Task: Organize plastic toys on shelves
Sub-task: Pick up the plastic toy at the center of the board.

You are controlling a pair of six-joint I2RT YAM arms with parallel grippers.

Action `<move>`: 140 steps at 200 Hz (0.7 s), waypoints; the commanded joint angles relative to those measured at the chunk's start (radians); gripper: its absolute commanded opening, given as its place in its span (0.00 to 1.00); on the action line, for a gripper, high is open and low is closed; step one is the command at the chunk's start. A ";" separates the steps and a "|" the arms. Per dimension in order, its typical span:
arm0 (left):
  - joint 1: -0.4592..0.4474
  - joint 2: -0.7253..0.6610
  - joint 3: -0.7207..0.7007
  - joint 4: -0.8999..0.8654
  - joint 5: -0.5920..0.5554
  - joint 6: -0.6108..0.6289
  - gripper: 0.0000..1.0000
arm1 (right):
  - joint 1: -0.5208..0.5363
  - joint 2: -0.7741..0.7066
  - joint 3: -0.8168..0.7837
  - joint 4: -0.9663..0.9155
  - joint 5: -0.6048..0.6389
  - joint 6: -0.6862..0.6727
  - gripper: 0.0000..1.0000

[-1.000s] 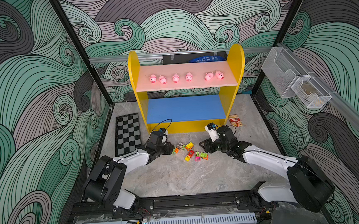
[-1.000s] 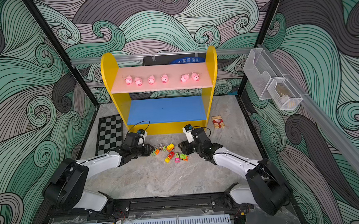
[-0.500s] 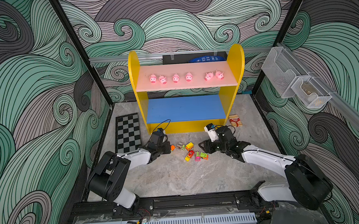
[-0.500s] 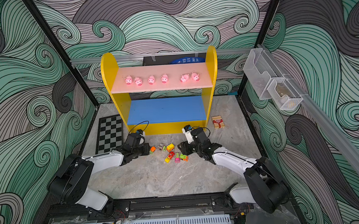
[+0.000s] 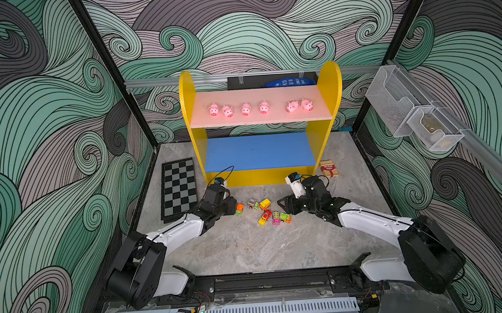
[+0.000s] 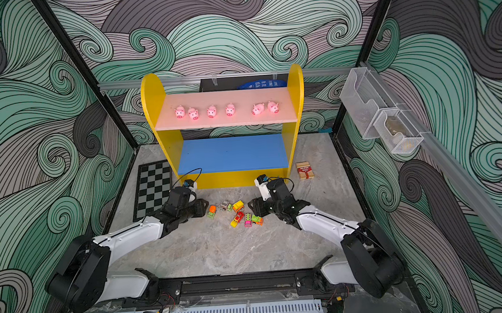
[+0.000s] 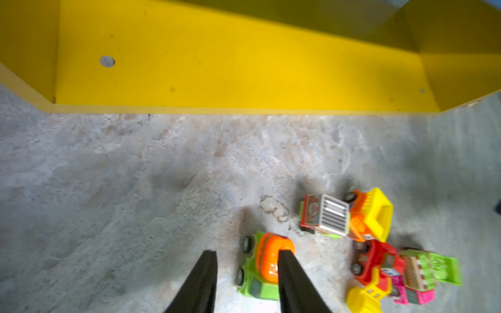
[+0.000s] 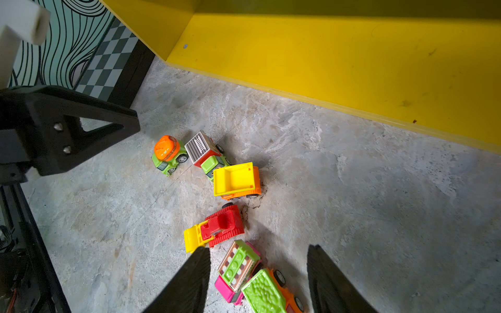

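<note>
Left wrist: left gripper point(image 7: 246, 253) jaws apart, empty; right gripper point(image 8: 259, 248) spread above pink truck point(image 8: 238, 268); mixer truck point(image 5: 239, 208) 9 o'clock of pile point(image 5: 266, 216).

1. The 6 pigs point(image 5: 245, 109) are glossy pink plastic with bright highlights.
2. The 6 toy vehicles point(image 8: 222, 225) are smooth moulded plastic with a slight sheen.
3. The shelves point(image 7: 217, 67) carry a smooth yellow painted finish with small scuffs. The upper board point(image 5: 269, 97) and the lower board point(image 5: 258, 150) look matt.
4. The tabletop point(image 8: 352, 203) is a mottled grey, stone-look matt surface.
5. The 2 baskets point(image 6: 364, 104) are fine pale metal mesh.
6. The box point(image 5: 327, 168) looks like printed card.
</note>
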 commanded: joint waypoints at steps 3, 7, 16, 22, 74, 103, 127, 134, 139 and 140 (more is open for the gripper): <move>-0.038 0.010 -0.014 0.007 0.032 0.046 0.48 | 0.001 -0.002 -0.011 0.021 0.013 0.011 0.61; -0.044 0.021 -0.010 0.004 0.026 0.052 0.48 | 0.001 -0.005 -0.013 0.025 0.016 0.012 0.61; -0.059 0.045 0.003 -0.008 -0.006 0.057 0.48 | 0.001 -0.013 -0.020 0.028 0.028 0.016 0.61; -0.067 0.061 0.010 -0.013 -0.024 0.065 0.48 | 0.002 -0.022 -0.025 0.032 0.035 0.018 0.61; -0.130 0.153 0.052 -0.044 -0.140 0.084 0.48 | -0.007 -0.074 -0.074 0.050 0.074 0.036 0.61; -0.153 0.166 0.059 -0.058 -0.198 0.082 0.46 | -0.009 -0.077 -0.077 0.050 0.070 0.036 0.61; -0.158 0.171 0.061 -0.053 -0.215 0.085 0.42 | -0.009 -0.076 -0.074 0.050 0.068 0.035 0.61; -0.160 0.177 0.064 -0.053 -0.217 0.086 0.39 | -0.010 -0.075 -0.073 0.050 0.066 0.035 0.61; -0.160 0.181 0.067 -0.054 -0.218 0.089 0.36 | -0.009 -0.074 -0.072 0.050 0.066 0.034 0.61; -0.160 0.182 0.069 -0.055 -0.219 0.089 0.36 | -0.010 -0.074 -0.072 0.051 0.067 0.034 0.61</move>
